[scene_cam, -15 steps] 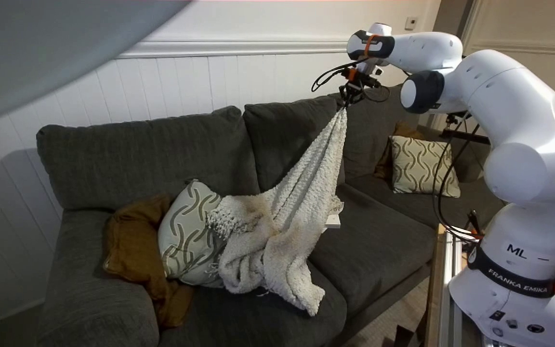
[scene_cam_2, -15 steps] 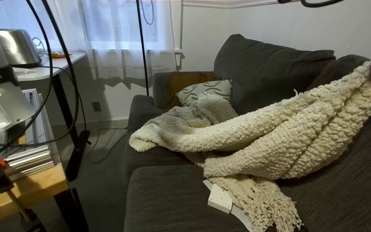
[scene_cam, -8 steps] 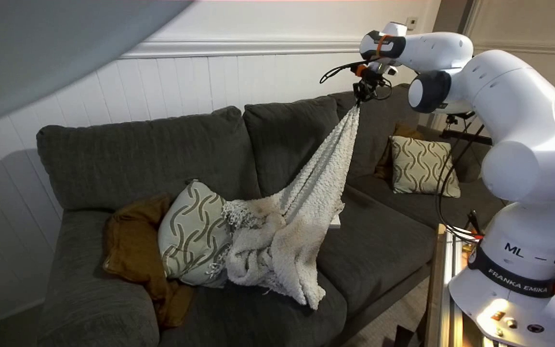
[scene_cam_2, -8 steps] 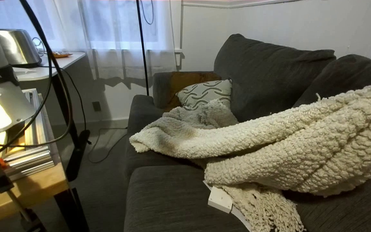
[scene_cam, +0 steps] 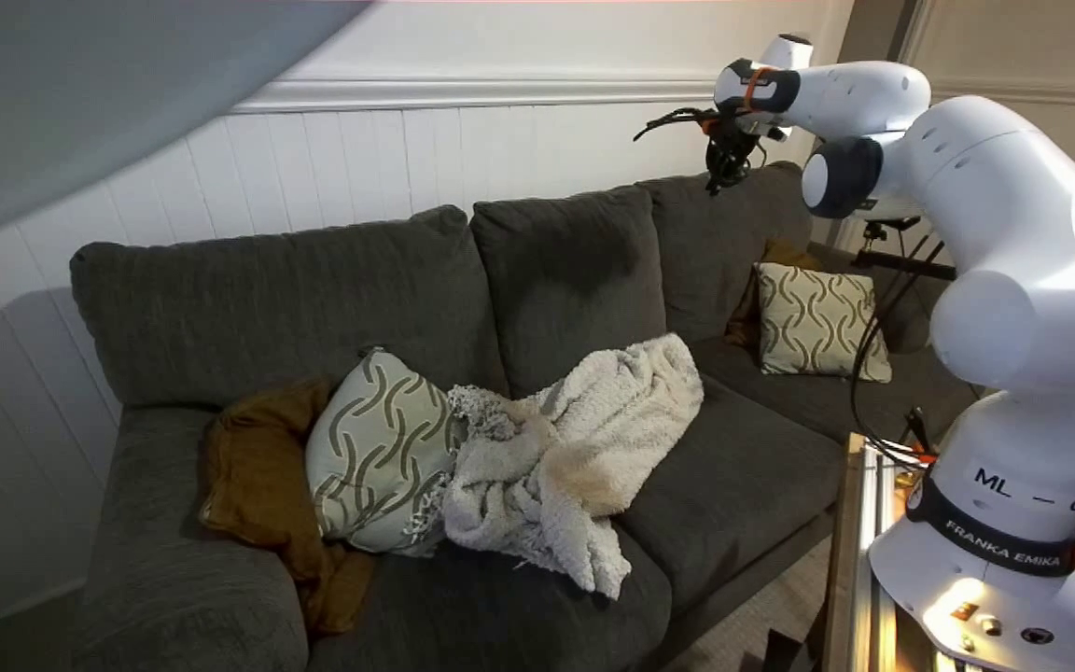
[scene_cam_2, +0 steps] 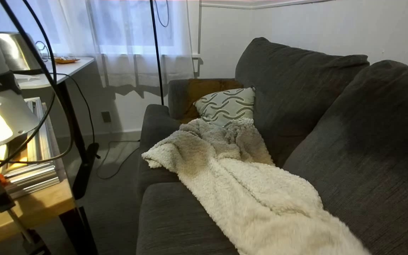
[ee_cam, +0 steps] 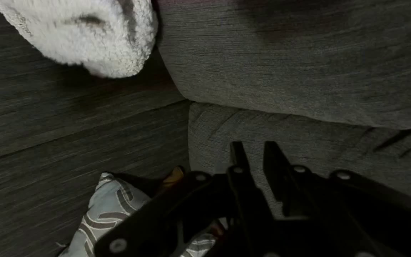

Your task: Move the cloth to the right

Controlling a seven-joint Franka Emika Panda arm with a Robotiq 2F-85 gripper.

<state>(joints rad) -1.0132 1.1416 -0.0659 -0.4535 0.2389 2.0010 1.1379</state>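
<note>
Cream-white and fluffy, the throw (scene_cam: 626,425) spreads rumpled over the seat of the grey sofa (scene_cam: 276,308), its fringe against a link-patterned pillow (scene_cam: 374,457). Above, well apart from the throw, hangs the gripper (ee_cam: 254,150) — fingers parted by a narrow gap, holding only air.

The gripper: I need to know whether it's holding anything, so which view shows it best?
The wrist view: the gripper is close up, its fingers apart with nothing between them. An exterior view shows it small and dark, with the panelled wall behind; an exterior view with a curtained window leaves it out.
</note>
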